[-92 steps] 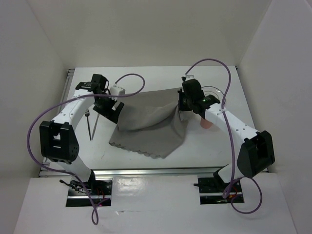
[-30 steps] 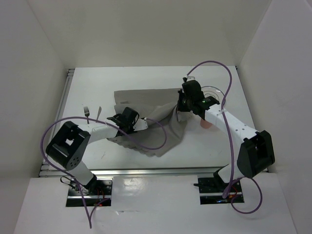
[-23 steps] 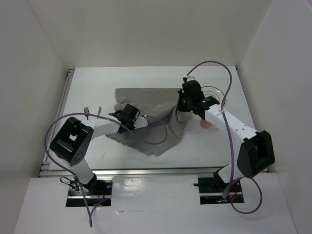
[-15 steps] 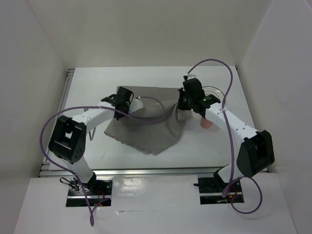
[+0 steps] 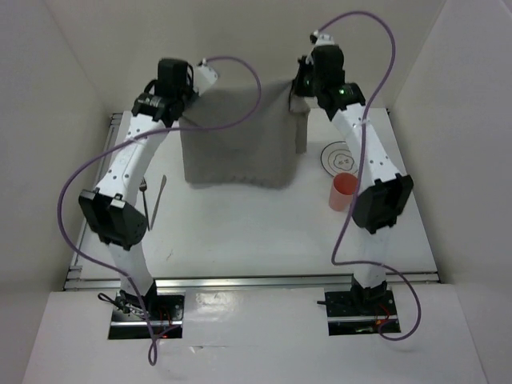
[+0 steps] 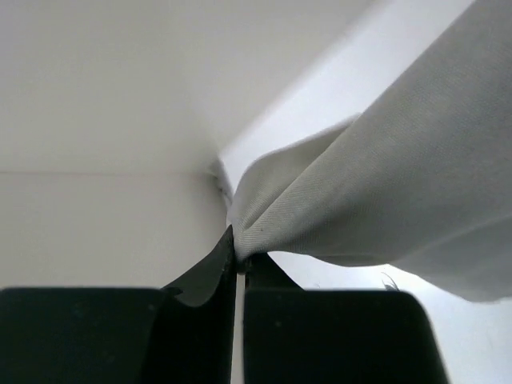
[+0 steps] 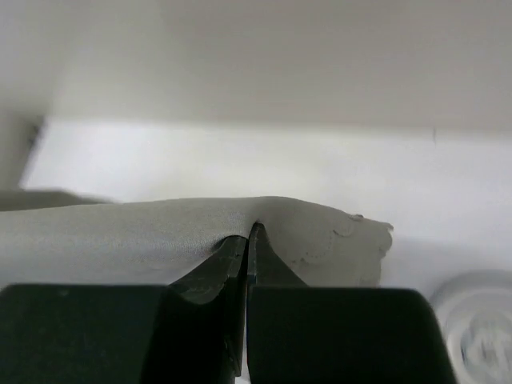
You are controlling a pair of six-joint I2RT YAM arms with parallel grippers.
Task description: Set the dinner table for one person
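Corners of the cloth point(image 5: 236, 148) are pinched tight in your left gripper point(image 6: 238, 250) and right gripper point(image 7: 248, 232), above the dinner table point(image 5: 240, 228).

Both arms outstretched, high — left hand point(image 5: 183, 110) and right hand point(image 5: 298, 90) clamped tight

The cloth mat point(image 5: 238, 140) is soft grey woven fabric, matt, with a fine weave and a scalloped hem. The dinner table point(image 5: 240, 228) is smooth matt white, edged at 6 o'clock by a silver metal rail point(image 5: 256, 281). At 9 o'clock the fork point(image 5: 146, 206) and knife point(image 5: 160, 190) look like dull grey metal. At 3 o'clock the cup point(image 5: 344, 192) looks like smooth salmon plastic, and the plate point(image 5: 342, 154) beside it looks clear and glossy. The left gripper point(image 6: 238, 252) and right gripper point(image 7: 249, 236) have smooth matt black fingers point(image 7: 216, 272).
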